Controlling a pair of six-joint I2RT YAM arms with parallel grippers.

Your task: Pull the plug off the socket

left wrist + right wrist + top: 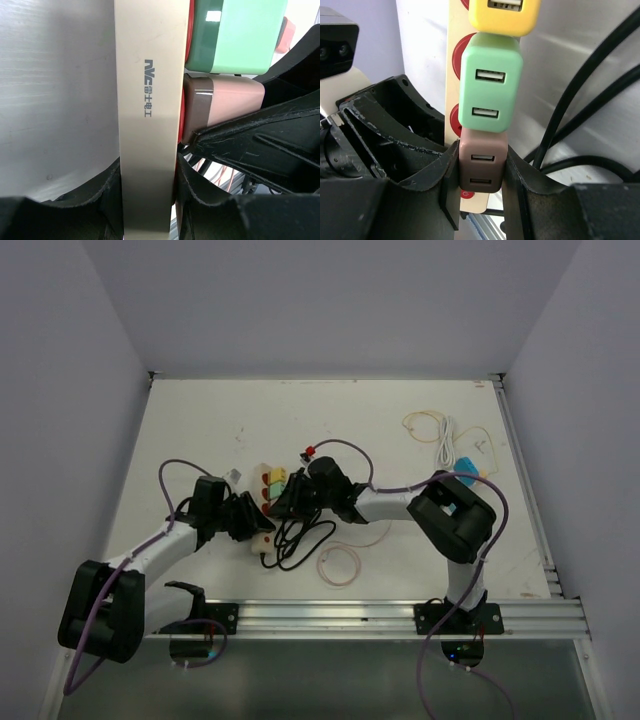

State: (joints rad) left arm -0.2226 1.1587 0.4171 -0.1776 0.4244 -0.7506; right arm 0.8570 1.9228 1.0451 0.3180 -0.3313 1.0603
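The strip (261, 540) lies on the white table (400, 410) between the two arms, its length running away from the bases. Three plugs sit in a row on it: a yellow plug (505, 12) farthest out, a green plug (491, 82) in the middle, and a brown plug (481, 165) nearest the bases, touching the green one.

The right jaws are clenched on the brown plug, one finger (447, 185) pressed to each side of its body, and the plug is seated in the strip. The left jaws grasp the strip itself at its near end, just below the brown plug, with the fingers (107, 195) against both long faces of the beige casing. The two sets of jaws are very close, the right ones reaching in from the plug side.

A black cable (300, 540) loops on the table just beside the strip, below the right wrist. A white cable (445, 445) lies well apart, near the far right.
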